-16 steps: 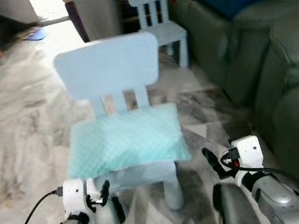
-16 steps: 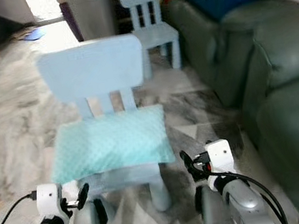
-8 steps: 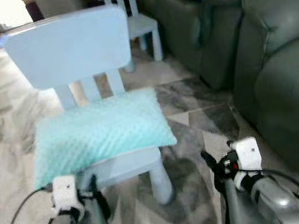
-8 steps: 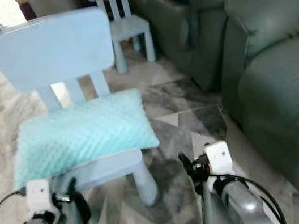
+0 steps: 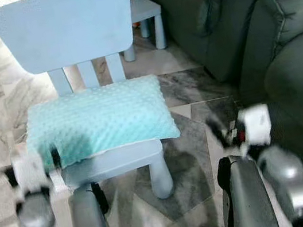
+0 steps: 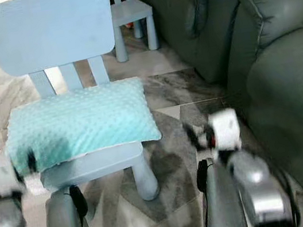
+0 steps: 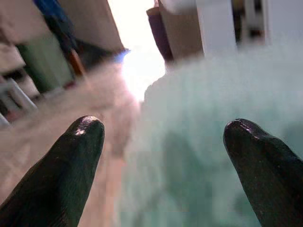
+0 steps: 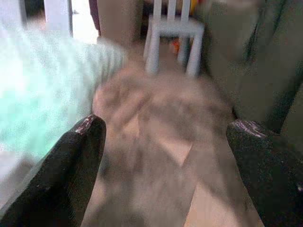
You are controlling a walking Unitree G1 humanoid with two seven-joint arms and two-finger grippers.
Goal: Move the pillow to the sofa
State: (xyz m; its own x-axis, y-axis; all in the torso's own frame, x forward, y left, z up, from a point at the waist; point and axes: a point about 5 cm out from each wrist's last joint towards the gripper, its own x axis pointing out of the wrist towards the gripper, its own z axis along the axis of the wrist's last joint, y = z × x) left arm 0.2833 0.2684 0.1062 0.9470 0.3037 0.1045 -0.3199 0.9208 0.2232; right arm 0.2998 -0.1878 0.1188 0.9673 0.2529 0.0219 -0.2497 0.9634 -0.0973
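We saw the mint pillow (image 5: 97, 121) lying on the pale blue child's chair (image 5: 67, 28), beside the green sofa (image 5: 279, 39). Left hand (image 7: 165, 156) and right hand (image 8: 165, 156) had fingers apart, holding nothing.

Head stereo pair looking forward and down from close above the pillow (image 5: 97, 121) on a chair (image 5: 62, 29), sofa (image 5: 279, 39) at frame right, both wrist cameras low, close, sharing the pillow's edge
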